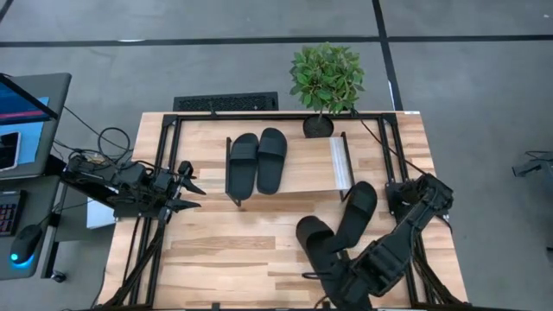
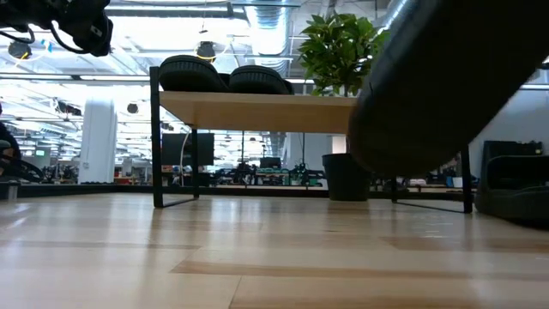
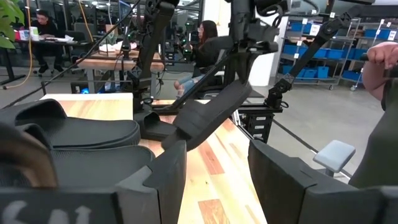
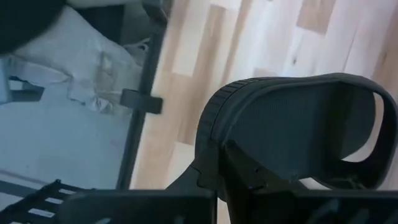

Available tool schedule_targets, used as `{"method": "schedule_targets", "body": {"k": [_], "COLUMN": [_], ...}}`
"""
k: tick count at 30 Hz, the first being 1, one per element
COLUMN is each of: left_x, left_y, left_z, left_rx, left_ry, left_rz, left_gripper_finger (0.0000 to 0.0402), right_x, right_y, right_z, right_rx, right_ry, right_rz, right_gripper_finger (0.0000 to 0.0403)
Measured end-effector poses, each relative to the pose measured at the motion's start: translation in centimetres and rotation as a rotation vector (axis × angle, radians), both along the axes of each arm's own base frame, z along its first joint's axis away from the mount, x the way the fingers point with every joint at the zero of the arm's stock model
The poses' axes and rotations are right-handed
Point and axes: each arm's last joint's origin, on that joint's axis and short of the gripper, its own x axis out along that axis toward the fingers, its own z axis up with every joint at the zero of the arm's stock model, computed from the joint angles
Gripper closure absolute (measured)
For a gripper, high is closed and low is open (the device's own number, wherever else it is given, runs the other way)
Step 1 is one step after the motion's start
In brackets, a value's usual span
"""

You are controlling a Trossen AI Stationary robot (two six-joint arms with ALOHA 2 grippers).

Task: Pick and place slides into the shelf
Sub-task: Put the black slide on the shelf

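Slides (image 1: 257,161) are what we start with, and we use the shelf (image 1: 302,168) as our landmark throughout; two of them lie side by side on the shelf's board, towards the end away from the pale strip (image 1: 339,162), toes pointing off towards the keyboard (image 1: 225,102); in the low view we see that pair as two dark humps on top of the raised board; the third slide (image 1: 358,210) lies on the tabletop (image 1: 216,250) just off the strip end of the shelf, on the side away from the plant (image 1: 327,82); the fourth slide (image 1: 318,244) is held up in the air beside the third, farther from the shelf, and the right gripper (image 1: 333,275) is at it; in the right wrist view we see its fingers clamped on the slide's edge, the wide strap arching just beyond them; the left gripper (image 1: 185,192) hovers off the shelf's other end, past the pair, with its fingers spread apart and nothing between them; the potted plant stands at the shelf's far long side, near the strip end.
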Motion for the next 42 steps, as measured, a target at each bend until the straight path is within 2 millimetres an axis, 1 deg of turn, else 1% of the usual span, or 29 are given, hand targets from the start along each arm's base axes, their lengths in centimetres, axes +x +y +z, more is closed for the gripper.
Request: {"method": "schedule_targets", "body": {"k": [7, 11, 14, 19, 26, 32, 36, 38, 42], "left_x": [0.0, 0.0, 0.0, 0.0, 0.0, 0.0, 0.0, 0.0, 0.0], "left_y": [0.0, 0.0, 0.0, 0.0, 0.0, 0.0, 0.0, 0.0, 0.0], "left_z": [-0.1, -0.1, -0.1, -0.1, -0.2, -0.2, -0.3, -0.4, -0.4], "left_rx": [0.003, 0.003, 0.003, 0.003, -0.004, -0.003, -0.01, -0.012, -0.011], "left_ry": [0.012, 0.012, 0.013, 0.013, 0.02, 0.023, 0.032, 0.042, 0.048], "left_rz": [0.0, 0.0, 0.0, 0.0, 0.0, 0.0, 0.0, 0.0, 0.0], "left_gripper_finger": [0.0242, 0.0242, 0.0242, 0.0242, 0.0242, 0.0242, 0.0242, 0.0242, 0.0242], "right_x": [-1.1, -1.7, -2.0, -2.0, -0.7, 0.6, 0.9, 0.7, -0.4], "right_y": [1.1, 1.2, 0.9, -0.6, -2.1, -3.5, -4.3, -4.7, -5.6], "right_z": [2.0, 3.0, 3.6, 4.5, 5.5, 5.5, 5.8, 6.3, 7.8], "right_rx": [-0.005, -0.051, -0.086, -0.149, -0.18, -0.213, -0.248, -0.256, -0.264], "right_ry": [-0.103, -0.161, -0.181, -0.152, -0.191, -0.195, -0.209, -0.229, -0.282], "right_rz": [0.053, 0.079, 0.087, 0.068, 0.142, 0.175, 0.188, 0.186, 0.172], "right_gripper_finger": [0.0402, 0.0402, 0.0402, 0.0402, 0.0402, 0.0402, 0.0403, 0.0403, 0.0403]}}
